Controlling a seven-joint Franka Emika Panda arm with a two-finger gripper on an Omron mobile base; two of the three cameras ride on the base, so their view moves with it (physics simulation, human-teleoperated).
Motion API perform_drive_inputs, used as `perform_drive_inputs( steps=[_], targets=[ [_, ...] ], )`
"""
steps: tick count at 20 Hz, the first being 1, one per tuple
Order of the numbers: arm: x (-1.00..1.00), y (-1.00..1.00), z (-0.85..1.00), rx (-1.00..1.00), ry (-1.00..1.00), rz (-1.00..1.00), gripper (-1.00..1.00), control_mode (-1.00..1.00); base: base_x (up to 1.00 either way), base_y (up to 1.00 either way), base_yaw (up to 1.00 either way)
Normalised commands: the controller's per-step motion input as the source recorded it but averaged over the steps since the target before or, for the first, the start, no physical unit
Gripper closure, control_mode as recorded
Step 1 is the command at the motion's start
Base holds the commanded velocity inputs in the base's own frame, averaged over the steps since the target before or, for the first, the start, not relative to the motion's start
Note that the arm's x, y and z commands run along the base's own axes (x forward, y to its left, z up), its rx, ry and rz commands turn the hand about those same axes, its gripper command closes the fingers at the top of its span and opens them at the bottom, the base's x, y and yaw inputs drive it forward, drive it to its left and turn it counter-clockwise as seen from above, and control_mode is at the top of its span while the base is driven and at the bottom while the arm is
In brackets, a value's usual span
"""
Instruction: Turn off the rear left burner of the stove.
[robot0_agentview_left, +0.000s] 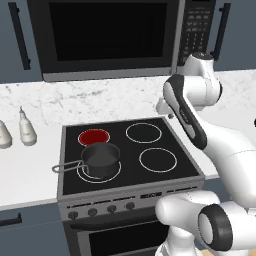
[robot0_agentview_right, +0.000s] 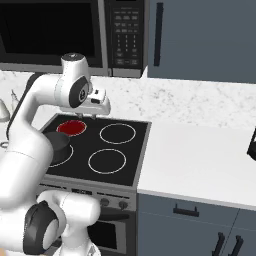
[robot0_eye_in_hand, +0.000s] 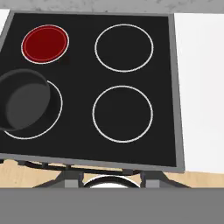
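- Knobs (robot0_agentview_left: 102, 210): a row of small dark dials on the front panel of the stove (robot0_agentview_left: 131, 189), above the oven door (robot0_agentview_left: 120, 240); judged rigid and light to turn, probably best pinched across the rim; which dial serves which burner cannot be read.
- Saucepan (robot0_agentview_left: 101, 159): grey, standing on the front left ring, handle pointing left; its rim lies just beside the glowing disc, so a low approach risks a knock.
- Rear left burner (robot0_agentview_left: 94, 136): a red glowing disc at the back left of the black glass, so heat appears on; a fixed surface, nothing to grasp there, and likely hot.
- Gripper (robot0_agentview_right: 86, 117): hangs high above the front edge of the cooktop, well apart from the knobs; fingertips barely show at the bottom of the hand view, so whether they are spread or closed cannot be told; nothing visibly held.
- Microwave (robot0_agentview_left: 110, 37): black, mounted on the wall behind; two pale bottles (robot0_agentview_left: 27, 131) stand on the counter (robot0_agentview_left: 25, 172) to the left.
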Motion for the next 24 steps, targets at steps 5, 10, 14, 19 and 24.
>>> perform_drive_inputs(
  steps=[5,10,14,19,24],
  targets=[
    [-0.37,0.28,-0.02,-0.06,0.00,0.09,-1.00,-1.00,0.00,0.00,0.00],
    [-0.79,0.81,-0.25,-0.25,-0.01,0.25,-1.00,-1.00,0.00,0.00,0.00],
    [-0.85,1.00,-0.44,-0.44,0.00,0.41,-1.00,-1.00,0.00,0.00,0.00],
    [-0.92,1.00,-0.51,-0.51,0.00,0.44,-1.00,-1.00,0.00,0.00,0.00],
    [-0.92,1.00,-0.57,-0.52,0.00,0.44,-1.00,-1.00,0.00,0.00,0.00]
  ],
)
